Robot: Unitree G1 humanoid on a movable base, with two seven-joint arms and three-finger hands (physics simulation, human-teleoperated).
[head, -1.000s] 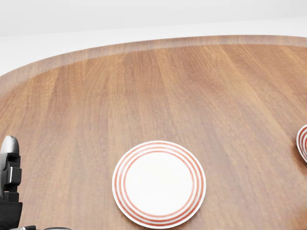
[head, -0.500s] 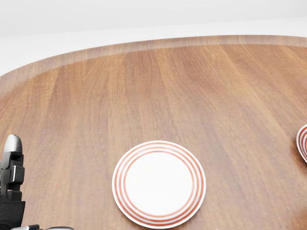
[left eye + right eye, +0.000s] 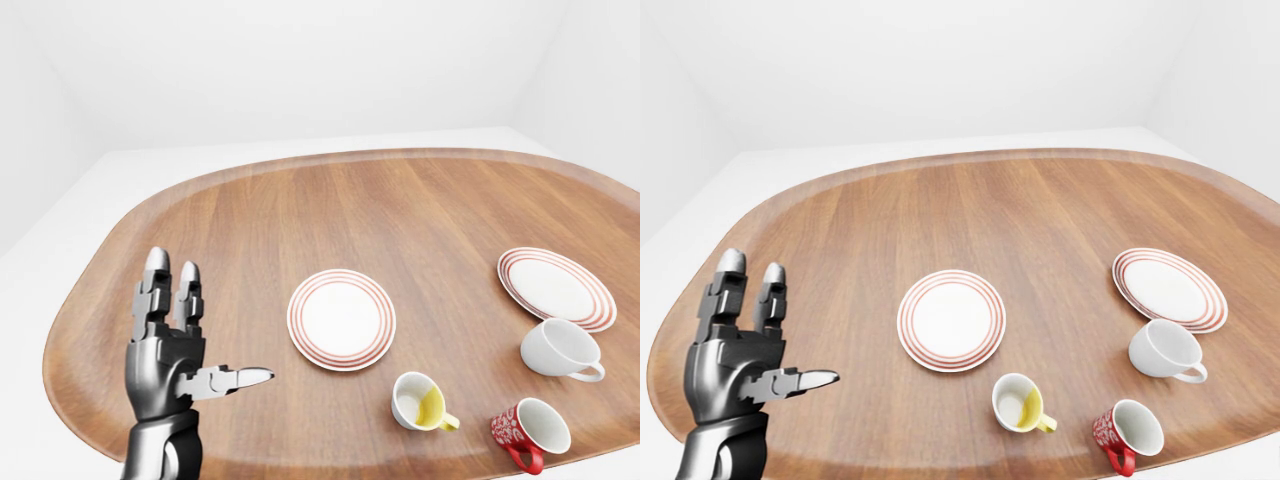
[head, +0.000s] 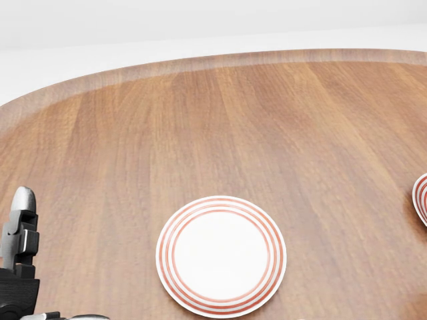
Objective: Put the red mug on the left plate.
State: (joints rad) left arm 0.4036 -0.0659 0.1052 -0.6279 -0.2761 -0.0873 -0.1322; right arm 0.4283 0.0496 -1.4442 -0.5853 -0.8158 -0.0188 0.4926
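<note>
since a second ago, the left robot hand [image 3: 175, 345] has slid slightly right and higher at the head view's bottom left; nothing else has moved. the wooden table [image 3: 400, 200] fills the views. the left plate [image 3: 341, 319] lies near its middle, empty, and the right plate [image 3: 556, 287] well to the right. the left robot hand stands upright, fingers spread, gripping nothing. a white mug [image 3: 560, 349] lies just below the right plate, a yellow mug [image 3: 421, 401] below the left plate. the red mug [image 3: 529, 431] lies on its side at bottom right, well apart from the left plate.
</note>
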